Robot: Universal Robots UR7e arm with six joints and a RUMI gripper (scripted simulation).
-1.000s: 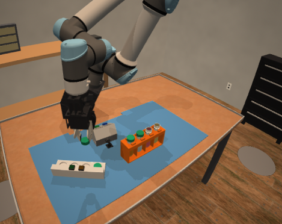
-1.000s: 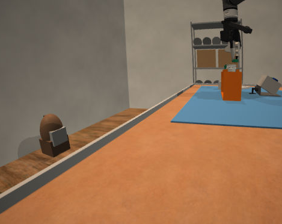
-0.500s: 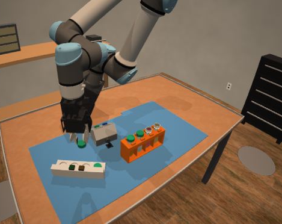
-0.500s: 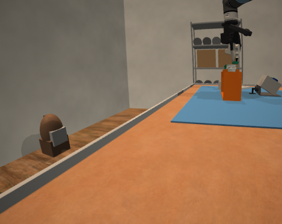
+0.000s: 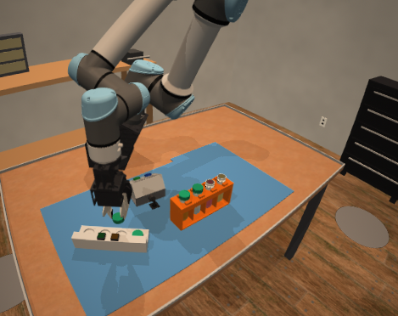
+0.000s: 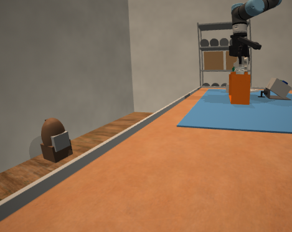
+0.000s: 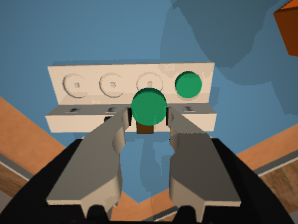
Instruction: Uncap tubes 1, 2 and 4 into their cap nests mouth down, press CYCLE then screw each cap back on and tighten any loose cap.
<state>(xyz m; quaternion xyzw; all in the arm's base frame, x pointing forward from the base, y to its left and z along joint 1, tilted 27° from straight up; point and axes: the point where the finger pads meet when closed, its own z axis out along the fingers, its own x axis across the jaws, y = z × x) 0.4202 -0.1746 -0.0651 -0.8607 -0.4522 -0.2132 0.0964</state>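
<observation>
My gripper [image 5: 115,211] [image 7: 149,109] [image 6: 241,67] is shut on a green cap [image 5: 118,218] [image 7: 148,106] and holds it a little above the white cap tray [image 5: 94,245] [image 7: 62,121]. Another green cap [image 5: 137,233] [image 7: 188,85] lies in the tray's end nest. The held cap hangs over the edge of the empty nest [image 7: 150,80] beside it. Two more nests [image 7: 76,85] [image 7: 113,85] are empty. The orange decapping station [image 5: 200,208] [image 6: 239,88] [image 7: 289,25] holds two capped tubes [image 5: 183,194] [image 5: 197,188] and two open tubes [image 5: 210,183] [image 5: 221,176].
The grey key housing [image 5: 148,189] [image 6: 278,88] with its blue and green keys stands just behind the gripper, between the tray and the station. All of it rests on a blue mat [image 5: 251,187] on the table. A dark chest of drawers [image 5: 383,136] stands to the right, off the table.
</observation>
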